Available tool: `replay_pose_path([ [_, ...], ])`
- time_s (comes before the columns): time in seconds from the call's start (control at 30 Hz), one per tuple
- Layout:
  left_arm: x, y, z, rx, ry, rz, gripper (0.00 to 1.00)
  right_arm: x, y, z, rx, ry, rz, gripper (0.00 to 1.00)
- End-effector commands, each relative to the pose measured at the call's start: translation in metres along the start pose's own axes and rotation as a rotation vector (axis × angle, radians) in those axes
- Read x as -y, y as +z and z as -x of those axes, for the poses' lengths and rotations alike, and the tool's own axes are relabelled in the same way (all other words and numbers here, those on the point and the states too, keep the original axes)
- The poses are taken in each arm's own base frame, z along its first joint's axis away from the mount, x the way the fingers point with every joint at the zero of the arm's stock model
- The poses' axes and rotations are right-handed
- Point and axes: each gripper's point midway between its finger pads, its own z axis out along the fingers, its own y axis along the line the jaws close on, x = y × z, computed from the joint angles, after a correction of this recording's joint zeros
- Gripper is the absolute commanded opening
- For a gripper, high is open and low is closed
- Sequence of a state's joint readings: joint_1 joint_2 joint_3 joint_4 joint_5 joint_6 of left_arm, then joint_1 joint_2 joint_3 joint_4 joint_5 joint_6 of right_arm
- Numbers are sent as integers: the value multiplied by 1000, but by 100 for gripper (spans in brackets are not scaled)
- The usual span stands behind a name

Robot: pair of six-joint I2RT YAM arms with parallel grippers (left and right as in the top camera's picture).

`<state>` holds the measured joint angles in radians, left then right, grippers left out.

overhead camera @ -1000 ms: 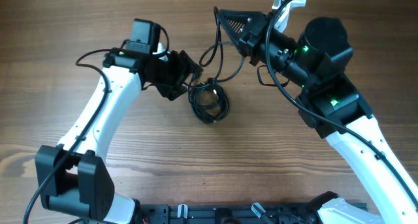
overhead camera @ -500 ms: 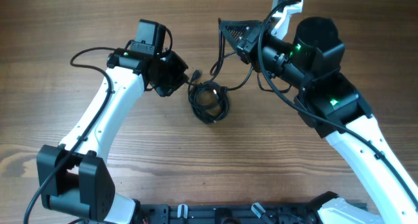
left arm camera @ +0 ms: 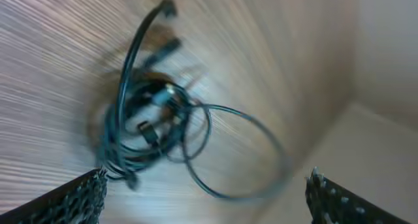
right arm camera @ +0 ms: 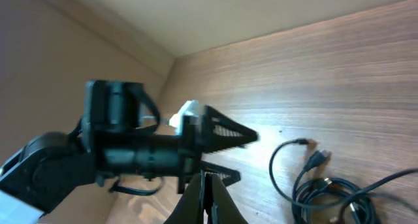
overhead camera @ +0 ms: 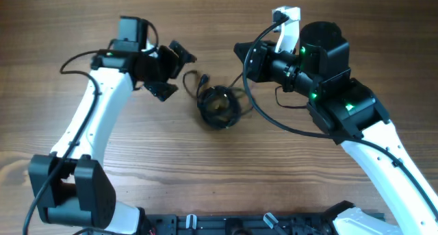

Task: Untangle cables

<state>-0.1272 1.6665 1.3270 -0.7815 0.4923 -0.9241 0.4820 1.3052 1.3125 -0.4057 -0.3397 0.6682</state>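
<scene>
The cables (overhead camera: 219,106) lie as a small black coiled bundle on the wooden table, with a plug end (overhead camera: 203,77) sticking out to the upper left. My left gripper (overhead camera: 176,73) is open and empty, just left of the bundle and not touching it. In the left wrist view the bundle (left arm camera: 147,129) lies ahead of the open fingers (left arm camera: 81,196), with one wide loop (left arm camera: 261,136) spreading right. My right gripper (overhead camera: 239,53) is shut, up and right of the bundle. A thin strand (right arm camera: 385,183) runs from the bundle (right arm camera: 333,194) off toward it; the pinch itself barely shows.
The thick black cable (overhead camera: 256,112) of the right arm hangs in a loop close to the bundle's right side. In the right wrist view the left arm's gripper (right arm camera: 215,136) points right. A beige wall (right arm camera: 196,12) borders the table's far edge.
My left gripper has opened wider and pulled back to the left of the bundle. My right gripper, still shut, has moved down and slightly right. The bundle has spread a little.
</scene>
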Motion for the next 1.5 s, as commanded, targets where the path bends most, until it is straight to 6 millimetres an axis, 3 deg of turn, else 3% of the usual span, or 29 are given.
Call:
replay_pose_path([
  [0.0,16,-22,-11,-196,-32,-189,100,1,1,7,29,13,-23,4],
  [0.03,13,-22,-10,-194,-16,-182,100,3,1,7,30,3,-32,4],
  [0.07,5,-21,-9,-176,9,-146,100,22,3,7,45,-4,-123,8],
  [0.13,-22,-15,-4,-104,-2,6,100,57,3,1,41,17,-290,34],
  [0.17,-36,-14,-1,-65,-8,82,100,81,4,-11,6,30,-396,63],
  [0.2,-48,-13,1,-31,-9,152,100,99,9,-25,-50,42,-465,69],
  [0.27,-50,-11,-4,-34,1,179,100,124,29,-59,-194,77,-515,73],
  [0.47,-49,-5,-12,-26,44,216,100,179,55,-115,-407,132,-655,74],
  [0.5,-49,-5,-13,-27,46,216,100,186,61,-121,-427,137,-669,63],
  [0.6,-49,-5,-13,-27,46,216,100,195,70,-128,-442,142,-679,45],
  [0.63,-49,-5,-13,-27,46,216,100,194,71,-126,-434,140,-674,30],
  [0.73,-49,-5,-13,-27,46,216,100,185,77,-114,-390,136,-622,4],
  [0.8,-49,-5,-13,-26,46,216,100,174,74,-101,-349,128,-586,4],
  [0.9,-50,-5,-11,-15,47,225,100,133,55,-59,-239,48,-490,4],
  [1.1,-50,-5,-11,-16,47,225,100,23,-28,32,134,-58,-220,4],
  [1.2,-45,-5,-21,-73,78,191,100,-8,-44,44,192,-73,-102,4],
  [1.27,-29,-5,-40,-185,152,85,100,-22,-51,49,216,75,-26,4],
  [1.37,-5,-11,-67,-340,133,-64,100,-28,-52,52,227,181,13,4],
  [1.47,11,-13,-69,-362,166,-151,100,-27,-49,48,206,219,16,4],
])
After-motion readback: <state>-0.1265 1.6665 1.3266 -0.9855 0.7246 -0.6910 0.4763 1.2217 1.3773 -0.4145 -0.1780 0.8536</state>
